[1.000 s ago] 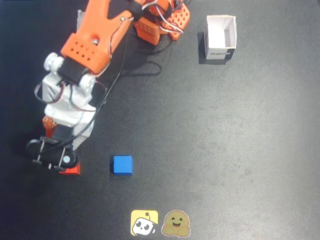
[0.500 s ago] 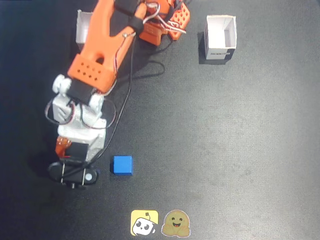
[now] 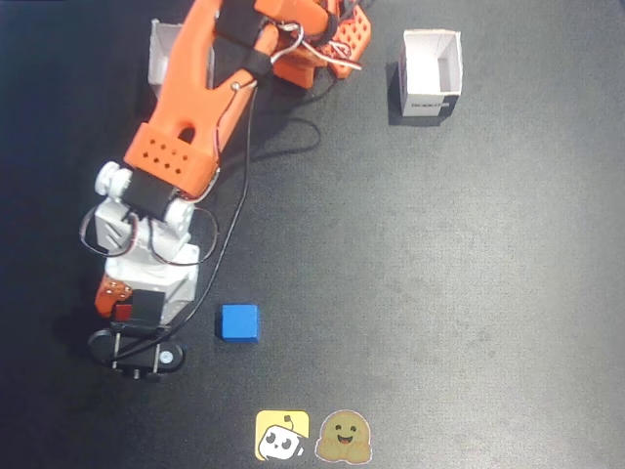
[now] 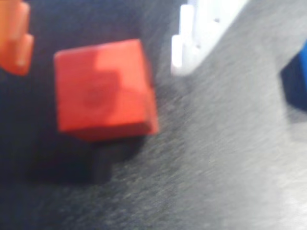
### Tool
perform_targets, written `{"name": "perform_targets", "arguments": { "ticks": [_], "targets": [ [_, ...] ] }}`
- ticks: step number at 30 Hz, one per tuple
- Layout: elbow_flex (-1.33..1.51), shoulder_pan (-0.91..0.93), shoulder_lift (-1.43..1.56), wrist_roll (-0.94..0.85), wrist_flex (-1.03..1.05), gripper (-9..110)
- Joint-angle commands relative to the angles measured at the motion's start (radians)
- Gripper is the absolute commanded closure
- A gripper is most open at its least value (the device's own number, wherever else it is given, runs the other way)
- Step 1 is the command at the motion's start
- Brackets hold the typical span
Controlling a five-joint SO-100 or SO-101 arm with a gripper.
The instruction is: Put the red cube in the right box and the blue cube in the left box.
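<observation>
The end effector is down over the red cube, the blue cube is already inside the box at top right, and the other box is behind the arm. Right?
Not quite: in the fixed view the blue cube lies on the mat beside the end effector, and the top-right box looks empty. The rest stands.

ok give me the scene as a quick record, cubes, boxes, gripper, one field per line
red cube: between the fingers, both visibly apart from it in the wrist view; mostly hidden under the arm in the fixed view
blue cube: free on the mat, right of the gripper in the fixed view
gripper: open, around the red cube
right box: upper right, upright, empty
left box: upper left, largely behind the arm
</observation>
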Motion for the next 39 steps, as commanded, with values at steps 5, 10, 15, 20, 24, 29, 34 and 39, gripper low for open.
{"name": "perform_targets", "arguments": {
  "ticks": [5,10,15,20,24,29,34,39],
  "targets": [
    [-0.120,0.015,-0.049,0.000,-0.008,78],
    [-0.137,0.017,-0.063,0.003,-0.008,78],
    [-0.183,0.014,-0.107,0.011,0.009,78],
    [-0.199,0.008,-0.130,0.021,0.009,79],
    [-0.209,0.006,-0.155,0.028,0.000,80],
    [-0.202,0.006,-0.164,0.025,-0.014,82],
    [-0.196,0.009,-0.164,0.025,-0.012,86],
    [-0.195,0.012,-0.170,0.026,-0.014,90]
  ]
}}
